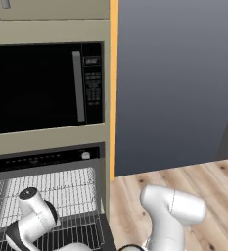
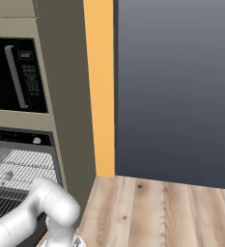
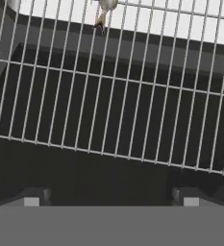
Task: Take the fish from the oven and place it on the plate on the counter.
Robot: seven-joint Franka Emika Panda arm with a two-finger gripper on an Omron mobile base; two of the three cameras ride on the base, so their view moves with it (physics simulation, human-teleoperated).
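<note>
Lying on the wire rack point(image 3: 113, 96) inside the oven point(image 1: 47, 162), the fish point(image 3: 105, 9) is seen in the hand view at the picture's top edge, partly cut off by the frame. The gripper point(image 3: 111, 199) is spread wide and nothing is grasped; it is held well short of the fish, above the rack's near edge. The fish is judged light, small and possibly slick, so a pinch across its slender body at mid-length is advised, clear of the wires
</note>
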